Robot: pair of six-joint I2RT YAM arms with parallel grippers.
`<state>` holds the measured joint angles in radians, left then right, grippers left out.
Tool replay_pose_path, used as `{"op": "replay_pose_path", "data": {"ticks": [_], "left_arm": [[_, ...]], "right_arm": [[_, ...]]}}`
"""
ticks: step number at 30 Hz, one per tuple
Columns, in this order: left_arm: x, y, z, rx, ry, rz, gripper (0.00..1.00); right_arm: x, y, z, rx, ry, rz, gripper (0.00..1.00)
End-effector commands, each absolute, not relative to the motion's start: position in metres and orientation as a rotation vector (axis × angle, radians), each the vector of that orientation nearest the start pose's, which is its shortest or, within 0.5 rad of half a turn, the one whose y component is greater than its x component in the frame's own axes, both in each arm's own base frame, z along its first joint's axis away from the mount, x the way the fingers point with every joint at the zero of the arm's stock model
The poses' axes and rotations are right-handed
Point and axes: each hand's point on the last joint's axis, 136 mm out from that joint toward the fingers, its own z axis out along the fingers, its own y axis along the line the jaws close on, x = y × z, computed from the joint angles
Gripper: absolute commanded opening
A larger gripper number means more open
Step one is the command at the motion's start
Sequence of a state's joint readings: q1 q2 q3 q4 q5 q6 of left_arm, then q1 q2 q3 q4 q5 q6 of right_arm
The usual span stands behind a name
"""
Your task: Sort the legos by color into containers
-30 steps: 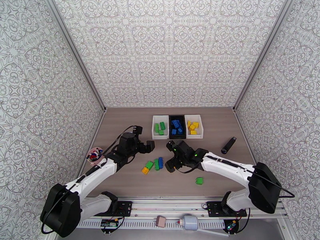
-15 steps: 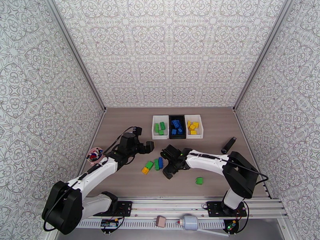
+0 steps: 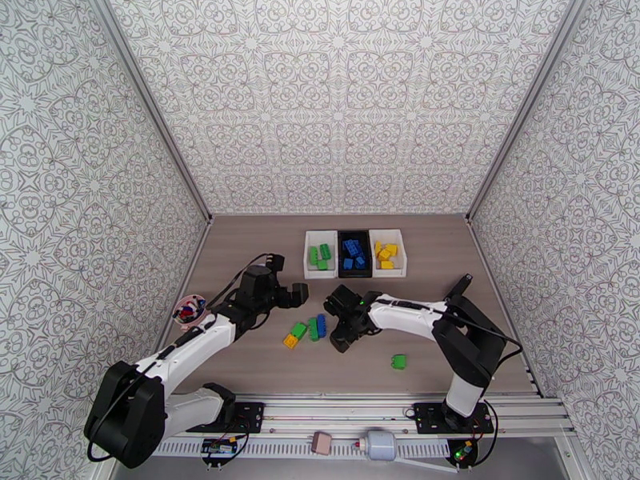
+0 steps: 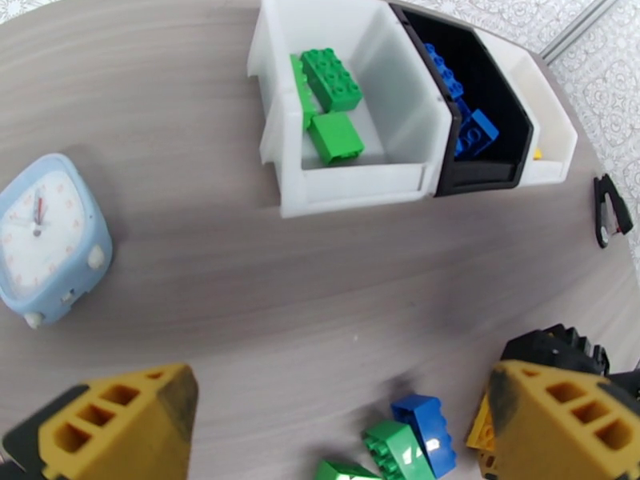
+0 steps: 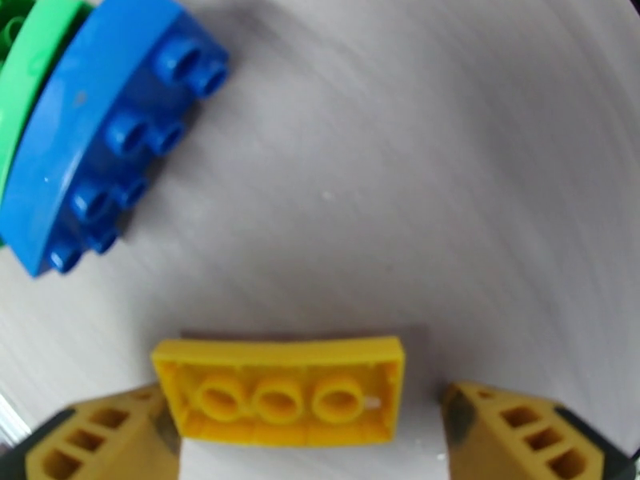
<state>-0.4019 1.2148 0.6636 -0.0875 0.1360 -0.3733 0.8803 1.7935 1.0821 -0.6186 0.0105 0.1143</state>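
Jaws of the right gripper (image 5: 306, 406) are spread, straddling a yellow brick (image 5: 278, 391) that lies studs-down on the bench (image 5: 416, 194). One finger (image 5: 104, 438) is right against one short end, and bare bench shows between the other end and the far finger, so it is not clamped. Just beyond lies a blue brick (image 5: 112, 162), studs facing sideways, with a green brick (image 5: 32, 82) pressed to its far face. Seen from overhead, these sit in a small loose cluster at mid-bench, with a second yellow brick (image 3: 291, 341) at its left end. A lone green brick (image 3: 398, 362) sits well apart, nearer the arm bases. The left gripper (image 4: 336, 394) hangs above the bench near the cluster, jaws released wide, holding nothing. Containers stand in a row at the back: left white bin (image 4: 352, 182) with green bricks (image 4: 332, 106), black bin (image 4: 480, 174) with blue bricks (image 4: 472, 130), right white bin (image 4: 556, 150) with yellow bricks (image 3: 386, 254). A pale-blue clock (image 4: 48, 238) sits left of the bins in the left wrist view — a pink cup (image 3: 190, 310) stands beside the left arm.
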Motion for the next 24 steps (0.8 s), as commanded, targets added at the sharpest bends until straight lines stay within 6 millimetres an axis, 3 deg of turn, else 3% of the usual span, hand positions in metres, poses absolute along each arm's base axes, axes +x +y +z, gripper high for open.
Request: {"op": "replay_pose_path", "data": {"ticks": [1,11,17,24], "left_arm": [[0.331,-0.166,0.148,0.146,2.240,-0.561,1.00],[0.332,-0.170,0.150,0.166,2.223,-0.576,1.00],[0.328,-0.189,0.166,0.271,2.123,-0.662,1.00],[0.311,-0.220,0.184,0.507,1.965,-0.724,1.00]], "right_arm": [[0.237,0.291,0.016,-1.066,2.722,0.219,0.80],[0.238,0.283,0.019,-0.969,2.744,0.193,0.58],[0.250,0.274,0.040,-0.832,2.703,0.206,0.55],[0.275,0.245,0.076,-0.549,2.612,0.275,0.52]]}}
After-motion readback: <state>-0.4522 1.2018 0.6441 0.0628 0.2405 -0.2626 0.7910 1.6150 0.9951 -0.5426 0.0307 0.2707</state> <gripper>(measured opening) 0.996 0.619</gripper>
